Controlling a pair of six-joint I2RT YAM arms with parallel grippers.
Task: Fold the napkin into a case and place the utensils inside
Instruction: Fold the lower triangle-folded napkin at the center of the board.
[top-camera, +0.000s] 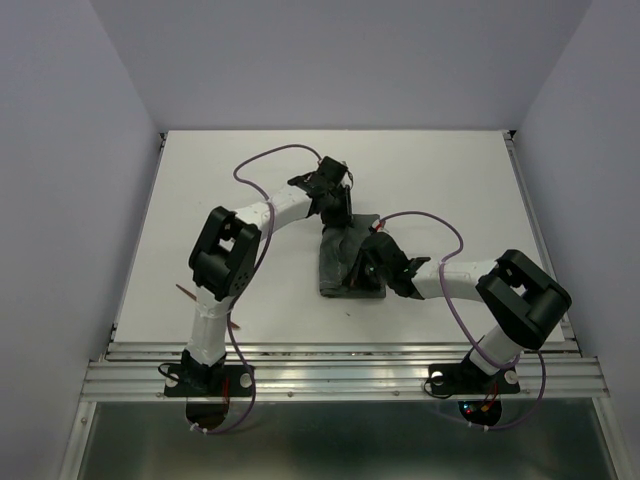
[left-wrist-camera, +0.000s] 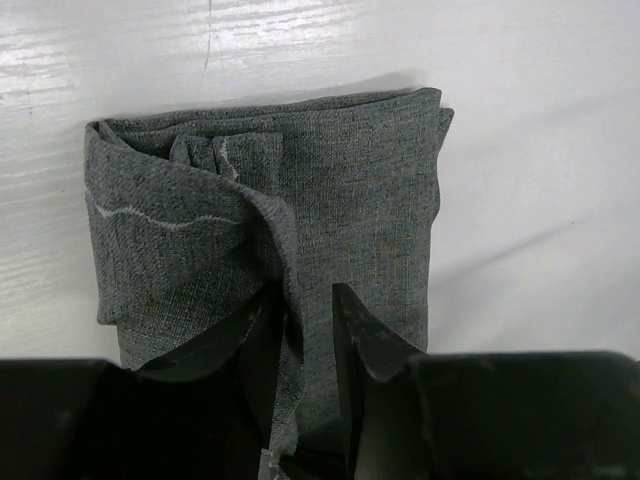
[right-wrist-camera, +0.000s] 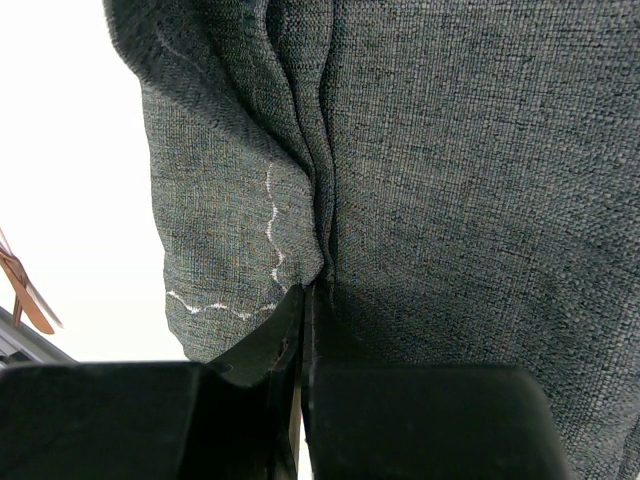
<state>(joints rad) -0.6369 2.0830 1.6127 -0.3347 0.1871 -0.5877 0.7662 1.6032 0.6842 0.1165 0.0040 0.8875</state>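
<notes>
Where it lies mid-table, the one napkin (top-camera: 340, 270) is folded into a narrow block of several layers, with white stitching showing on an upper flap. Two grippers meet it. The right gripper (right-wrist-camera: 304, 330) is clamped tight on a crease near the middle of the napkin's width. The left gripper (left-wrist-camera: 300, 345) stands narrow astride a raised fold at the far end; I cannot tell whether it pinches. The utensils (right-wrist-camera: 20, 290), at least two crossed strips, lie on the table (top-camera: 450, 180), well apart to the left.
</notes>
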